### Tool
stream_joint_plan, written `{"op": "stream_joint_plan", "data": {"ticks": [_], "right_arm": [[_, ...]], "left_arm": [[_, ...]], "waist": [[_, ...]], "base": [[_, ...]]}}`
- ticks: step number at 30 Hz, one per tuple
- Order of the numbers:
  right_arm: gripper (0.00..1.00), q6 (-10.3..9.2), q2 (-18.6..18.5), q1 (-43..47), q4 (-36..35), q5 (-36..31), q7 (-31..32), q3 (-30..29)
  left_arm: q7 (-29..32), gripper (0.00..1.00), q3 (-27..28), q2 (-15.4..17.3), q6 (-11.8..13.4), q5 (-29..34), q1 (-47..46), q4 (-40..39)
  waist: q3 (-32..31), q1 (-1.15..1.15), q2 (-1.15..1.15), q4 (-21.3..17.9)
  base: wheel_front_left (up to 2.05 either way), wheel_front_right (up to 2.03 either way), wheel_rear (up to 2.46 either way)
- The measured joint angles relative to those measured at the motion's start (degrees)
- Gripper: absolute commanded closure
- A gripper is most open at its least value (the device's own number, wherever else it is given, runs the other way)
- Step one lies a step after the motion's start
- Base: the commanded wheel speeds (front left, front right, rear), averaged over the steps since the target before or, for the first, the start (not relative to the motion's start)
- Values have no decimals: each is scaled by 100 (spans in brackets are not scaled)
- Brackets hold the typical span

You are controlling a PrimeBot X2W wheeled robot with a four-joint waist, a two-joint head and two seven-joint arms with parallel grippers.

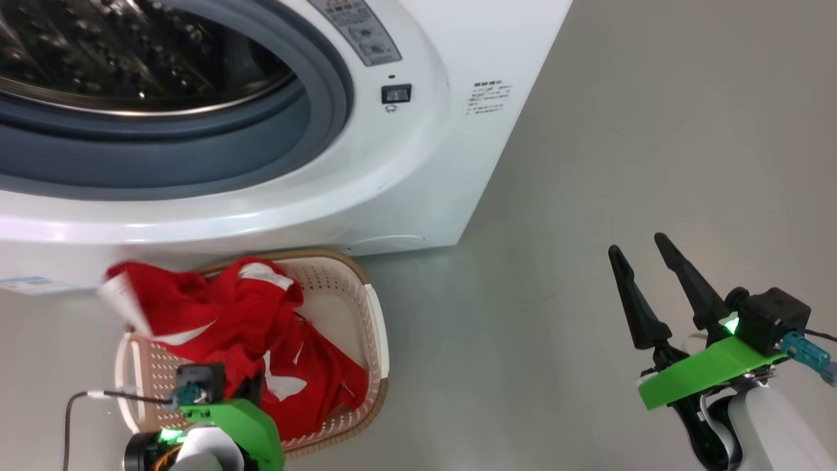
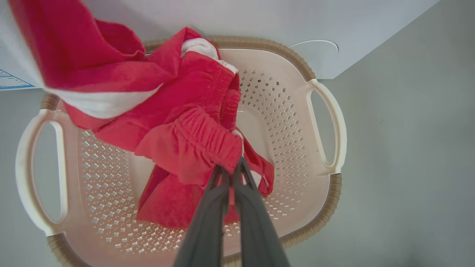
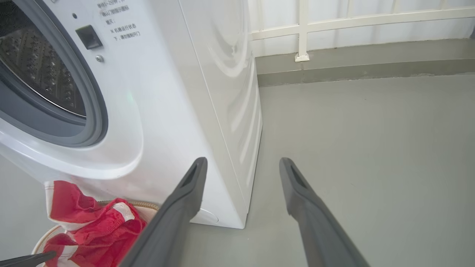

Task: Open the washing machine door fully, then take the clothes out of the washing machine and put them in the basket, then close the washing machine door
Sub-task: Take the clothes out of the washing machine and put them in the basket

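The basket lies under the left gripper, pinched tight on the red clothes that drape into the basket, while the right gripper spreads wide, holding nothing. Just behind the basket stands the washing machine, its steel drum exposed.

The clothes are soft cloth, the basket matt perforated plastic, the washing machine glossy white with a shiny steel drum.

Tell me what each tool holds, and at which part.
The left tool is shut on the clothes, pinching a gathered red fold over the basket. The right tool is open, empty.
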Motion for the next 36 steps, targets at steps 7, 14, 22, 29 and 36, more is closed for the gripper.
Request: {"op": "stream_joint_plan", "data": {"ticks": [7,14,22,29,36], "right_arm": [[0,0,25,-81,-24,-32,0,-1],[0,0,43,-136,-26,-32,0,3],[0,0,42,-207,-21,-33,0,18],[0,0,40,-204,13,-33,0,25],[0,0,32,-155,58,-33,0,24]], "left_arm": [[12,100,-368,18,0,-380,-241,189],[60,68,-604,115,0,-709,-400,287],[60,0,-817,190,0,-1013,-447,333],[54,0,-980,204,0,-1169,-447,353],[30,0,-1079,241,0,-1415,-441,266]], "waist": [[227,0,0,-95],[366,0,0,-161],[349,0,0,-186],[232,0,0,-163],[31,0,0,-101]], "base": [[0,0,0],[0,0,0],[0,0,0],[0,0,0],[0,0,0]]}}
